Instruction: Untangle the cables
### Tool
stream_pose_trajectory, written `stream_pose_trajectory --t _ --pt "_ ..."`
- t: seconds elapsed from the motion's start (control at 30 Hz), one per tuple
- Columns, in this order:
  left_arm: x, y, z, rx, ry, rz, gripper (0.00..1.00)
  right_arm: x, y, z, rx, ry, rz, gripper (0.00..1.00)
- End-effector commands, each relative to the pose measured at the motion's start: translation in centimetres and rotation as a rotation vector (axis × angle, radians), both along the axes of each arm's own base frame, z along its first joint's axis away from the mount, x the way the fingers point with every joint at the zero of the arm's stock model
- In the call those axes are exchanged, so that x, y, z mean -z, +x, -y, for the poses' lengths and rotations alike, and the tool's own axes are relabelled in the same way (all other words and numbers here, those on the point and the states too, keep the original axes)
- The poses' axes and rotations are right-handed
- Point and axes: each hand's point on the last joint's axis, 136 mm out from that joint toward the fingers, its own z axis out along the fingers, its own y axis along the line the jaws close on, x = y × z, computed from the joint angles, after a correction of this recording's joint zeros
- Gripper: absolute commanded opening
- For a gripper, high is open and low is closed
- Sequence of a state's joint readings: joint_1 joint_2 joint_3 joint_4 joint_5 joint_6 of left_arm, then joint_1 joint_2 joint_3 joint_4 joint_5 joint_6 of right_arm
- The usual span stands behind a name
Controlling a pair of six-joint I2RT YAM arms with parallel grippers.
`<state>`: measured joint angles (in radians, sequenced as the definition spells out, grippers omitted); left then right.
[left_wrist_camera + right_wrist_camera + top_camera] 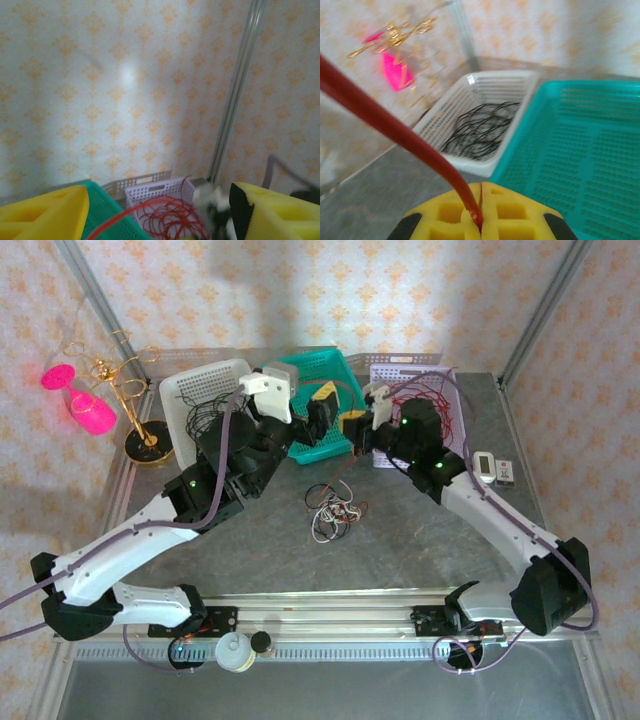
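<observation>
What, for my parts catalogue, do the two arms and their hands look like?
The left arm and right arm have white shells, black joints, green lights and lilac hoses alongside. The left hand and right hand have blocky yellow fingers with moulded recesses on black mounts.

White basket [205,375] sits left of the left gripper [323,400]; teal basket [330,368] below it; gold stand [128,400] farther left.

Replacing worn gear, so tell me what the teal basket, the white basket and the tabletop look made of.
Teal basket: apparently moulded plastic, matte, with a fine perforated grid floor. White basket: likely plastic too, with slotted walls and a slight sheen. Tabletop: grey mottled slab, stone-like or laminate; the look leaves it open.
</observation>
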<state>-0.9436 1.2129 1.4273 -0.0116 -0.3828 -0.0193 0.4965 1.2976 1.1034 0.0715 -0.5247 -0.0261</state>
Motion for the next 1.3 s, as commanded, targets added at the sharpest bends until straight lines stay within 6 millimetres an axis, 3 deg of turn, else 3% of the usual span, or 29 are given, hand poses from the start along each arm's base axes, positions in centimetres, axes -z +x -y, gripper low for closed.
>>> stream_pose_trajectory --t 0.0,0.17,0.33,0.4,0.5,0.67,0.87,1.0,1.13,1.27 --pt "0.2 -0.8 -1.8 -0.033 -0.062 -0.005 0.76 -4.2 3.2 6.1 0.333 0.023 -0.001 0.0" --pt "3.5 -1.6 -2.5 -0.006 -0.1 -0.067 0.78 -6.3 8.1 13.9 0.688 -0.064 -0.022 0.0" --pt "8.5 -1.7 -2.8 -0.017 -0.081 -0.166 0.78 -8.0 12.4 19.4 0.844 -0.057 -0.02 0.0" --pt "10.1 -1.7 -2.9 -0.027 -0.08 -0.201 0.78 -7.7 14.1 21.1 0.897 -0.072 -0.025 0.0" --pt "11.9 -1.7 -2.8 -0.025 -0.073 -0.236 0.78 -5.2 16.9 23.3 0.948 -0.114 -0.08 0.0" --pt "14.6 -1.4 -2.3 -0.026 -0.063 -0.286 0.78 2.0 20.0 25.6 0.967 -0.16 -0.221 0.0" --pt "18.1 -0.6 0.1 0.024 -0.069 -0.37 0.78 13.0 20.5 24.4 0.889 -0.239 -0.449 0.0" --pt "20.6 -0.2 1.5 0.043 -0.065 -0.436 0.77 18.5 20.8 24.2 0.872 -0.282 -0.523 0.0" --pt "22.0 0.0 1.7 0.035 -0.06 -0.464 0.77 22.2 21.3 24.1 0.846 -0.348 -0.604 0.0" --pt "22.6 0.3 1.5 0.022 -0.069 -0.473 0.77 24.0 21.7 24.2 0.839 -0.382 -0.624 0.0"
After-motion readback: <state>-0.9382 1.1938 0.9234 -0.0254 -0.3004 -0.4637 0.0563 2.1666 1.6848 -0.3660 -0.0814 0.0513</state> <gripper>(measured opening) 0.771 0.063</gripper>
